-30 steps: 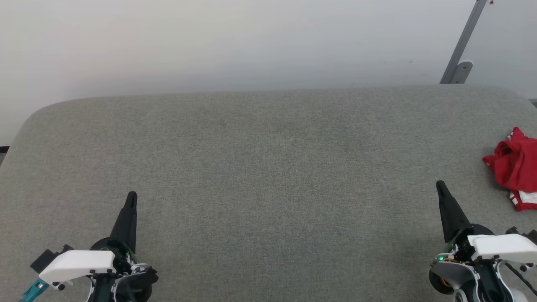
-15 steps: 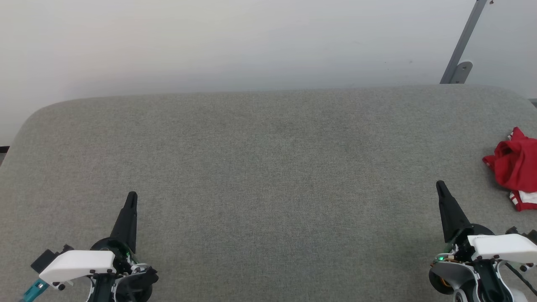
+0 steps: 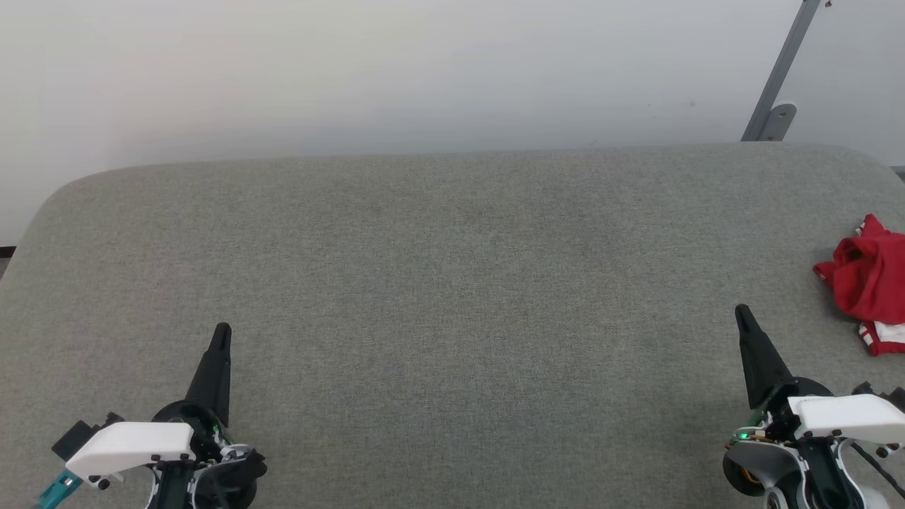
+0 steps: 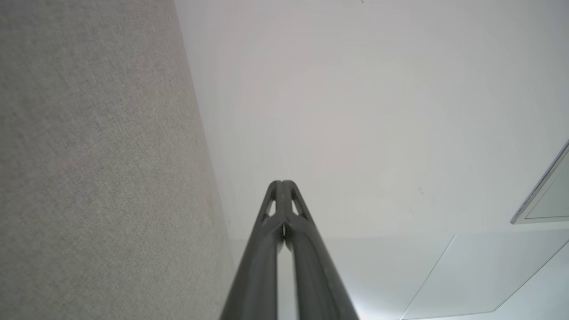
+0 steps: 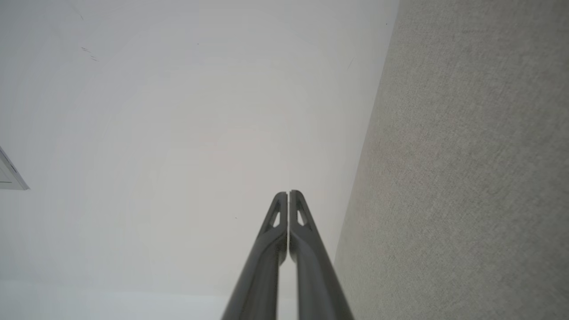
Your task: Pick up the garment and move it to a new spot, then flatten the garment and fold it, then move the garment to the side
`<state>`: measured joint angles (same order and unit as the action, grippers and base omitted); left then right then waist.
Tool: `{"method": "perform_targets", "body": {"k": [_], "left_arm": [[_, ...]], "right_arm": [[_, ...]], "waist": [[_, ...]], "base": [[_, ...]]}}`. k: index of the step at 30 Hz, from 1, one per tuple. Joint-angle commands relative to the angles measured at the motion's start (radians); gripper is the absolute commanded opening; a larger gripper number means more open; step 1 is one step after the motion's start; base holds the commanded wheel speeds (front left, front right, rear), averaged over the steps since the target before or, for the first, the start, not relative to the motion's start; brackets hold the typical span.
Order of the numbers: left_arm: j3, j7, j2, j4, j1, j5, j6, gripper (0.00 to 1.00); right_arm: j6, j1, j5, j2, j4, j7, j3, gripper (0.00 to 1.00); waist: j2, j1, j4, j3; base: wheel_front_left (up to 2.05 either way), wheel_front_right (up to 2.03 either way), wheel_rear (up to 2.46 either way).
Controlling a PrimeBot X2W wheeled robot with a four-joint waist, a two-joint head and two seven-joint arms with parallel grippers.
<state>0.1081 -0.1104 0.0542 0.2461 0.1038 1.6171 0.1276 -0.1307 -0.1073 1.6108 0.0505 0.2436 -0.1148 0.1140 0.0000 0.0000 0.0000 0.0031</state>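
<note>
The right gripper [image 5: 288, 194], fingers pressed together, points at a pale wall [image 5: 178, 133] beside grey fabric surface [image 5: 466, 178]

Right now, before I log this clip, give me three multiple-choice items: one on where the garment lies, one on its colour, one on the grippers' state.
1. Where on the grey surface does the garment lie in the head view?
A. at the right edge
B. in the centre
C. at the left edge

2. What is its main colour?
A. blue
B. red
C. green

3. How do the left gripper and right gripper stand?
A. both open
B. one holds the garment
C. both shut, empty

Answers:
1 A: it lies bunched at the right edge, beyond the right gripper.
2 B: the cloth is red with white trim.
3 C: each wrist view shows the fingers pressed together with nothing between them.
</note>
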Motion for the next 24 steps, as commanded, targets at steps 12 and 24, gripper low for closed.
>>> {"method": "perform_targets", "body": {"k": [12, 24], "left_arm": [[0.004, -0.005, -0.002, 0.000, 0.012, -0.002, 0.006, 0.00], [0.005, -0.005, -0.003, 0.000, 0.012, -0.003, 0.006, 0.00]], "right_arm": [[0.000, -0.005, 0.004, -0.002, 0.003, -0.002, 0.000, 0.00], [0.000, -0.005, 0.004, -0.002, 0.003, -0.002, 0.000, 0.00]], "waist": [[0.0000, 0.0000, 0.000, 0.000], [0.0000, 0.0000, 0.000, 0.000]], "base": [[0.00, 0.00, 0.00], [0.00, 0.00, 0.00]]}}
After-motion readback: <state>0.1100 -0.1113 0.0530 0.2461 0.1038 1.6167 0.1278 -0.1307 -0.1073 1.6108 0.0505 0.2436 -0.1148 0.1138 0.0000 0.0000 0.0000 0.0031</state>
